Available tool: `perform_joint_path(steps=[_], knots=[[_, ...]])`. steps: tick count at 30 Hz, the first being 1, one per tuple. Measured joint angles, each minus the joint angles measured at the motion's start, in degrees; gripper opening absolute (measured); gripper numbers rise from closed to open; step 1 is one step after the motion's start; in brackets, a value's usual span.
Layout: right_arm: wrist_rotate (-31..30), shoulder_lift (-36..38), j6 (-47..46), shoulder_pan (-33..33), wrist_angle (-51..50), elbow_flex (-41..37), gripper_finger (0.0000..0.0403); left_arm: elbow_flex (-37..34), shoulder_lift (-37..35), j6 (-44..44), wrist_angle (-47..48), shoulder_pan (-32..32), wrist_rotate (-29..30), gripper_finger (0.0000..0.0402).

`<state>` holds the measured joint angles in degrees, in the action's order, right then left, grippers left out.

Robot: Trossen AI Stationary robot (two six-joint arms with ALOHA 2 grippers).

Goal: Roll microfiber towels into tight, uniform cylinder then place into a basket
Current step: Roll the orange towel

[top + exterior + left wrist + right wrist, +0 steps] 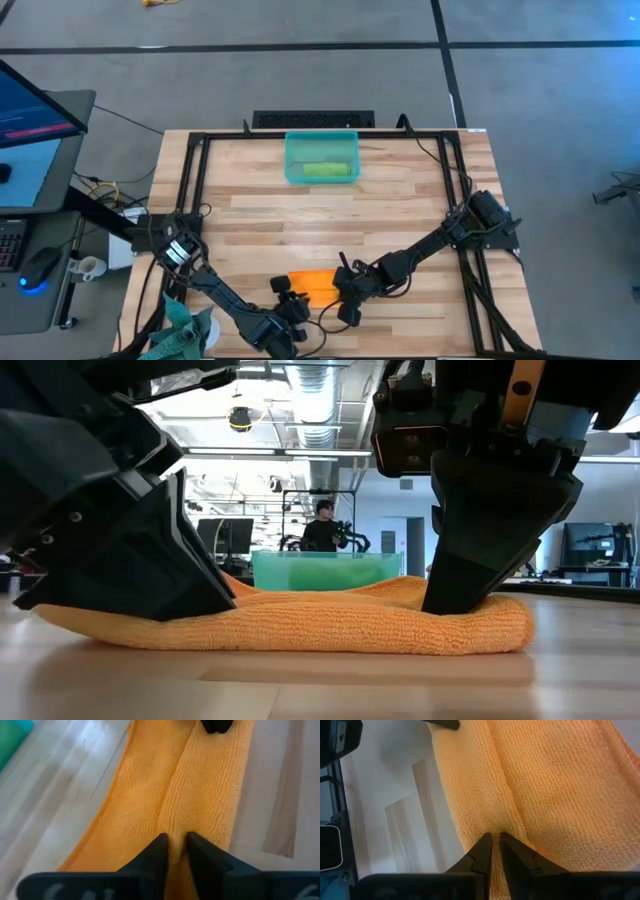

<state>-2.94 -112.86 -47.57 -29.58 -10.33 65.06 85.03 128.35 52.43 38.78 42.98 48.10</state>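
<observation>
The left gripper (175, 845) had its fingers drawn narrow, pinching a raised fold of the orange towel (200, 785) at one end, and the right gripper (495, 842) did the same at the opposite end, its fingers close together on a ridge of the cloth. Between them the orange towel (312, 283) lay folded into a long flat strip on the near part of the wooden table (400, 200). Well apart, at the far edge, the basket (321, 158) held the lime green towel (325, 171), already rolled. A darker teal cloth (180, 325) lay bunched at the table's near left corner.
</observation>
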Motion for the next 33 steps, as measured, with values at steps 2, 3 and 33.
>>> perform_joint_path(steps=[2,3,33], knots=[[0.0,0.0,0.0,0.0,0.0,0.0,0.0065,0.0,0.0,1.1,0.4,-0.1,-0.4,0.0054],[-0.2,0.0,0.0,0.0,0.1,0.0,0.0065,0.0,0.0,1.4,0.5,-0.1,-0.5,0.0047],[-5.2,11.5,6.0,-0.2,-13.4,-0.2,0.018,-0.1,0.0,6.7,2.5,-0.7,-4.5,0.0018]])
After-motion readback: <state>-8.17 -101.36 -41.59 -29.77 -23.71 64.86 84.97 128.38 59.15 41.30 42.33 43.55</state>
